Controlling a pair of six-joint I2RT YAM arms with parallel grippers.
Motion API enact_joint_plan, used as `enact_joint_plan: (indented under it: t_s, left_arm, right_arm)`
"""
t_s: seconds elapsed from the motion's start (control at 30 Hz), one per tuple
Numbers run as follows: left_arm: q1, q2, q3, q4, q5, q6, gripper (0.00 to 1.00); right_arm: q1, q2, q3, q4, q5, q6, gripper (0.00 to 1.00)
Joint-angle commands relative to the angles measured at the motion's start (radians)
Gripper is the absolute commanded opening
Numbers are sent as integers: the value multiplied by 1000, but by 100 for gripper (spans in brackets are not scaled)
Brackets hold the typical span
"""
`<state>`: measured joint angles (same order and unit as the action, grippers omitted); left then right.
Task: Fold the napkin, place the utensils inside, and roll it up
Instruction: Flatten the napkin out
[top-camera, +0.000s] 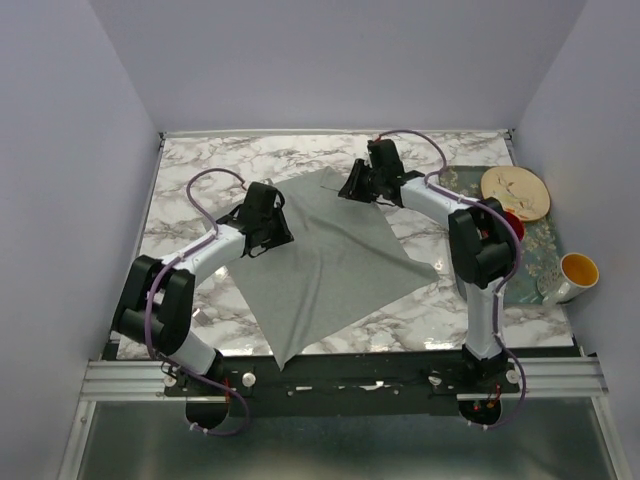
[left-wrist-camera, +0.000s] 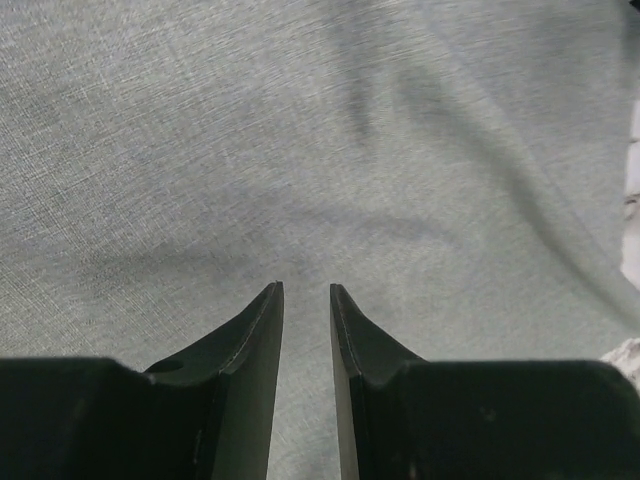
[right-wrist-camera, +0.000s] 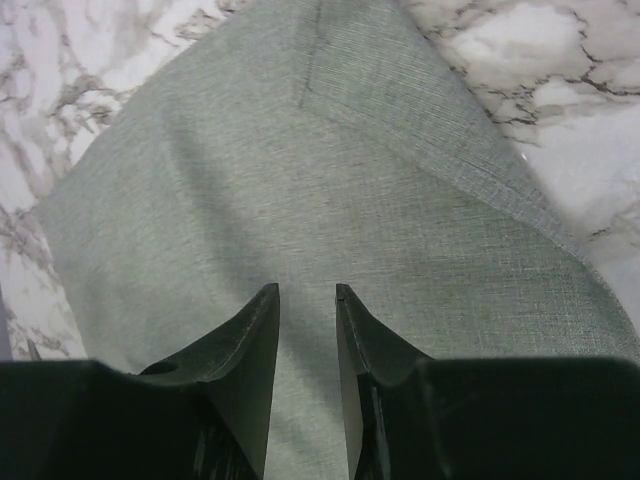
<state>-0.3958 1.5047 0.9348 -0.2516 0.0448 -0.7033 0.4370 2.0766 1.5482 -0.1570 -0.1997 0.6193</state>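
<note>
The grey-green napkin (top-camera: 330, 262) lies spread on the marble table (top-camera: 185, 180), its far corner folded over, turned like a diamond, with its near corner at the table's front edge. My left gripper (top-camera: 272, 240) is over the napkin's left corner. In the left wrist view, the gripper (left-wrist-camera: 306, 290) has a narrow gap between the jaws, nothing sits in it, and cloth (left-wrist-camera: 300, 150) fills the view. My right gripper (top-camera: 352, 188) is over the far corner. In the right wrist view, the gripper (right-wrist-camera: 307, 290) is also narrowly open above the cloth (right-wrist-camera: 350, 190). No utensils show.
A floral-patterned grey tray (top-camera: 545, 255) lies at the right edge, partly behind my right arm. On it are a round wooden plate (top-camera: 515, 192) and a small red object (top-camera: 513, 222). A white mug with a yellow inside (top-camera: 576, 272) stands beside it.
</note>
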Motion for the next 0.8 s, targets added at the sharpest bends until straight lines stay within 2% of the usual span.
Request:
enact_joint_plan:
  t_s: [0.0, 0.17, 0.33, 0.77]
  left_arm:
    - [8, 54, -43, 54, -37, -2, 35]
    - [9, 29, -108, 94, -89, -21, 35]
    - [9, 2, -160, 101, -102, -51, 35]
    - [9, -14, -185, 101, -106, -53, 38]
  right_arm:
    - [3, 68, 32, 30, 63, 63, 37]
    - [0, 114, 73, 43, 112, 82, 36]
    - [-17, 152, 82, 42, 123, 171, 36]
    - [-46, 240, 153, 22, 138, 307, 38]
